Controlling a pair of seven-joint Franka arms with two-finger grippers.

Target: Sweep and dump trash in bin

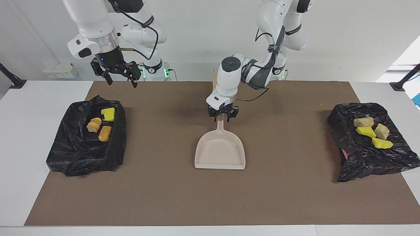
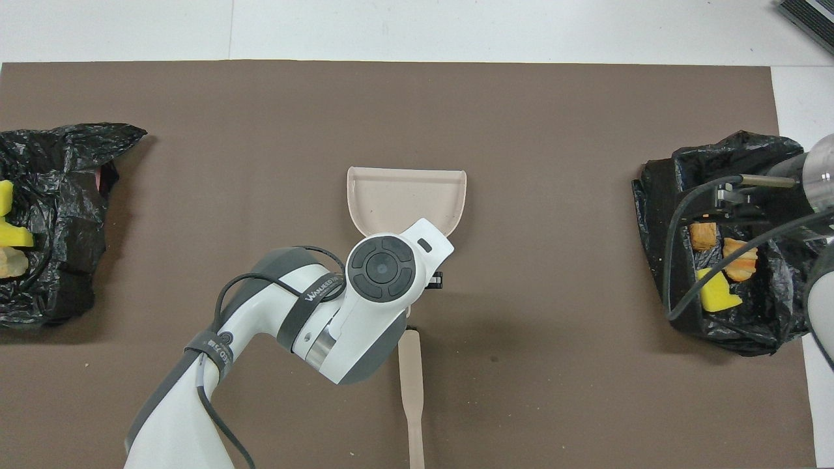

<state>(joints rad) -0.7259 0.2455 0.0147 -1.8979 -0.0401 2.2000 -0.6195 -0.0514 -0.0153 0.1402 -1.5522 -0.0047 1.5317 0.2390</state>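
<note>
Dustpan (image 1: 220,151): flat on mat; left gripper (image 1: 223,115) over its handle, fingers apart. Advice: lift straight off. Right gripper (image 1: 120,74) waited, spread.

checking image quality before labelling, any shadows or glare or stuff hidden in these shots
Facing view: soft shadows on the mat under the dustpan and left gripper; bright window patch at the edge above the bin at the left arm's end. Overhead view: the left arm covers the dustpan's handle; the right arm and its cable cover part of the other bin; both bags glint.
</note>
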